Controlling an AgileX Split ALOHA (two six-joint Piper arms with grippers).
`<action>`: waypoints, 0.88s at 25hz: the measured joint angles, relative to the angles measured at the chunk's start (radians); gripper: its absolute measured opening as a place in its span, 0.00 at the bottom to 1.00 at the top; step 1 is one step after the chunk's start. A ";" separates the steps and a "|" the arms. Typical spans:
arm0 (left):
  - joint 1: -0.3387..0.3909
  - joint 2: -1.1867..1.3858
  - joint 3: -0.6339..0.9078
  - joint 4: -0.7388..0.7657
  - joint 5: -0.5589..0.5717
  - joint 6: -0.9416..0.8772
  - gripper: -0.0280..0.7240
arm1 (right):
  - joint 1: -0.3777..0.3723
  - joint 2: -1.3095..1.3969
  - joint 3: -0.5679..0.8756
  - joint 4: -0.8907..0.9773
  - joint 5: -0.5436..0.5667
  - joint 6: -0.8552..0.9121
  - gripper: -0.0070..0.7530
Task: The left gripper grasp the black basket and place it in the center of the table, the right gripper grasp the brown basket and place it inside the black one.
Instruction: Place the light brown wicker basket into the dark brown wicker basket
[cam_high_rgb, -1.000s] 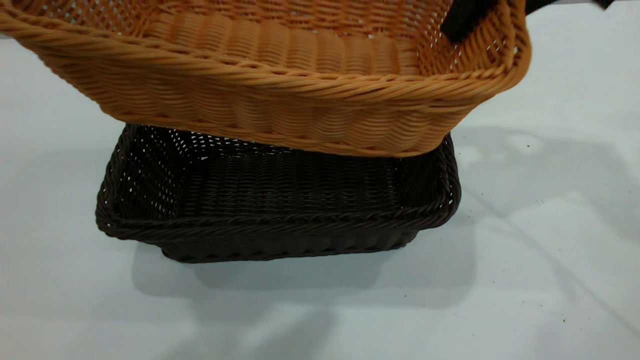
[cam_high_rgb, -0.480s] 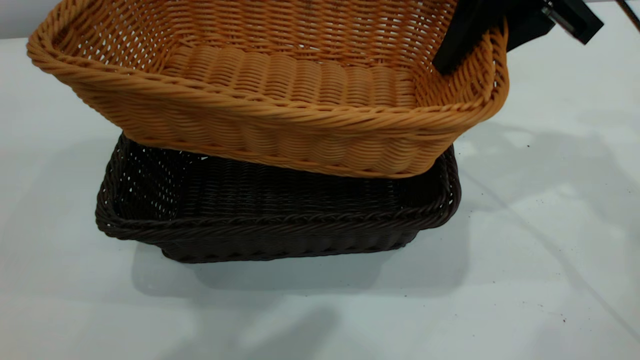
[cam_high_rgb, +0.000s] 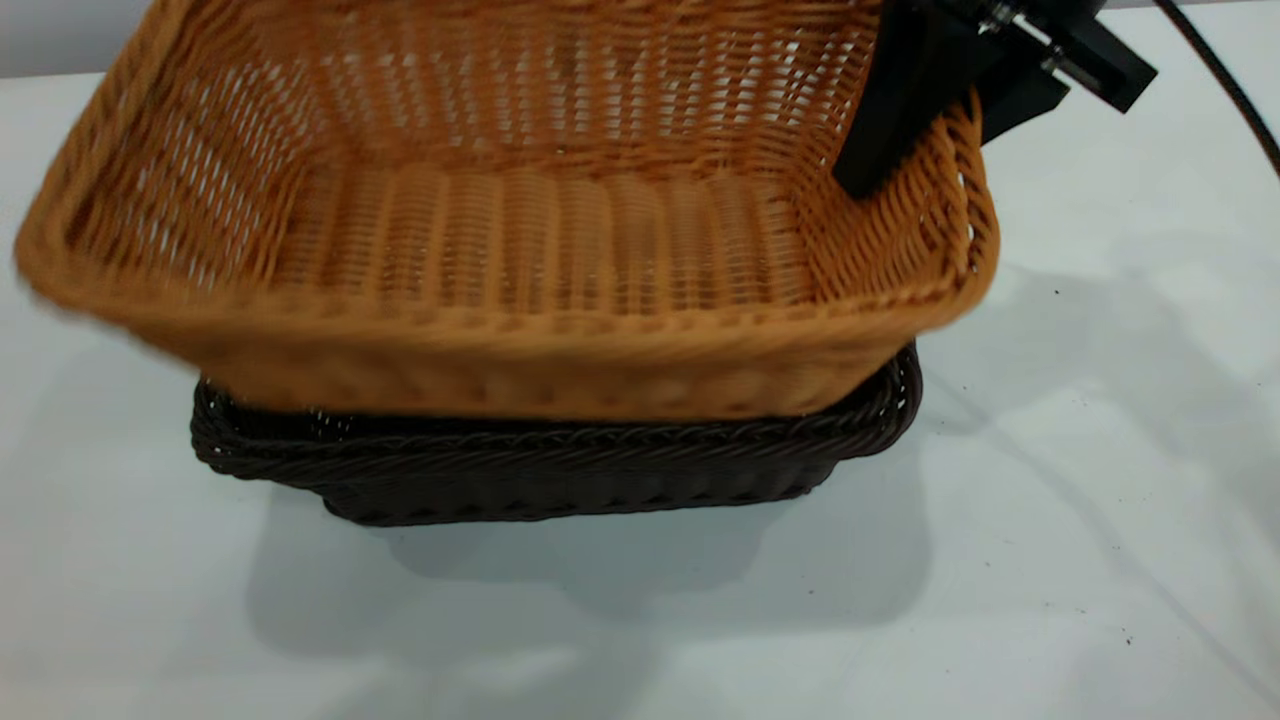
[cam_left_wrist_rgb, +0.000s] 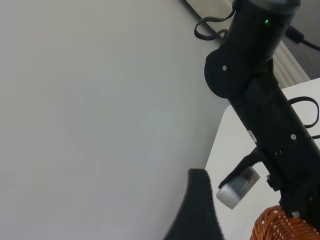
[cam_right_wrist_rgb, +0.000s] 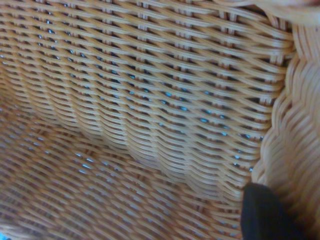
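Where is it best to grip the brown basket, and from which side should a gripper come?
Probably the braided rim of the brown basket, from above, one finger inside the wall and one outside. The flared walls are thin enough to pinch. The right gripper holds it this way at the short right-end wall.

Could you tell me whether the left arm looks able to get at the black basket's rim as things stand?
Probably not easily: the brown basket, gripped at its wall by the right gripper, covers most of the black basket, leaving only its front rim exposed. The left gripper points away from both.
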 joint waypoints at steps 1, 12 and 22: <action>0.000 0.000 0.000 0.000 0.000 0.000 0.74 | 0.003 0.000 0.000 0.005 -0.008 0.001 0.15; 0.000 0.000 0.000 -0.001 0.000 -0.005 0.74 | 0.003 0.000 0.000 -0.029 -0.052 0.060 0.15; 0.000 0.000 0.000 -0.002 0.000 -0.005 0.74 | 0.003 0.026 0.000 -0.033 -0.095 0.093 0.15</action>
